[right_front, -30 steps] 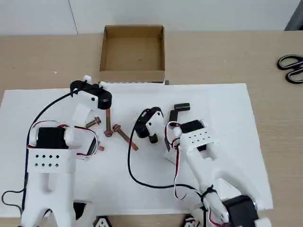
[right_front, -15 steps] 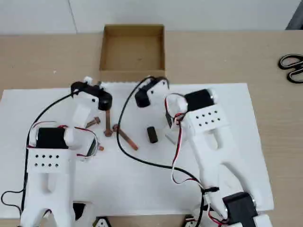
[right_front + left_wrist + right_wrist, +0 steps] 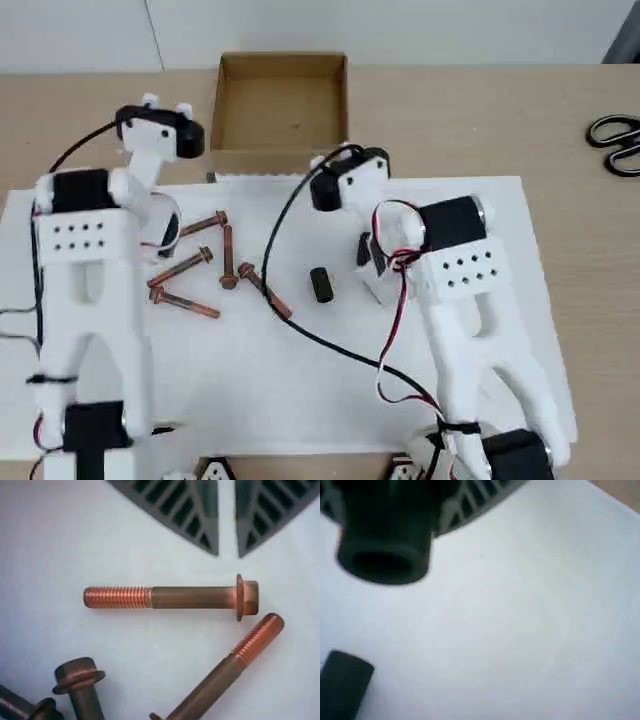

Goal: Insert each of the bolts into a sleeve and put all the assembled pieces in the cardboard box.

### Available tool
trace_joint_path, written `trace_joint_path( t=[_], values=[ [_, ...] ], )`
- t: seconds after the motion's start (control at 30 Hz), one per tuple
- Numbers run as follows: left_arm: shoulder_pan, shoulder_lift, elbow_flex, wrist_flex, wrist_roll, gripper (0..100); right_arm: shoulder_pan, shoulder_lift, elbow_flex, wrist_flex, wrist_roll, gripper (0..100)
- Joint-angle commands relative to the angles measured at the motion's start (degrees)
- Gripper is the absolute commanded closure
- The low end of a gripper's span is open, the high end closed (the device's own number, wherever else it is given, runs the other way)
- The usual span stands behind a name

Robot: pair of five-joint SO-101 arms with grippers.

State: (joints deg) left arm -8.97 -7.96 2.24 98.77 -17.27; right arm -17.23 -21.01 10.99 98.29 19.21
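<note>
On the table (image 3: 480, 120), the cardboard box (image 3: 280, 110) sits behind a flat sheet (image 3: 300, 380). Loose bolts (image 3: 228, 250) lie scattered on the sheet's left half, before the box; one sleeve (image 3: 320, 284) lies just right of them, apart. A second sleeve (image 3: 382, 562) hangs above the sheet in the right gripper (image 3: 385, 525). A pair of scissors (image 3: 613, 145) rests at the table's far right edge.

Copper bolts (image 3: 227, 255) lie flat, scattered on the surface; black sleeve (image 3: 320, 284) lies on its side beside them; second sleeve (image 3: 385, 552) gripped above; cardboard box (image 3: 280, 160) open.
</note>
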Motion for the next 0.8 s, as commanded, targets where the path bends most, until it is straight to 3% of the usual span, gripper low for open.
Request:
trace_joint_path(
  t=[0.0, 0.47, 0.77],
  values=[
    [0.00, 2.81, -2.95, 1.67, -4.48, 97, 4.00, -3.03, 1.58, 0.40, -0.53, 99.5],
    [-0.09, 13.63, -4.88, -2.90, -30.07, 88, 6.73, -6.20, 11.87, -4.09, -0.44, 99.1],
    [-0.26, 25.85, -21.85, -1.23, -33.67, 84, 6.73, -5.85, 15.91, -7.87, -0.44, 99.1]
  ],
)
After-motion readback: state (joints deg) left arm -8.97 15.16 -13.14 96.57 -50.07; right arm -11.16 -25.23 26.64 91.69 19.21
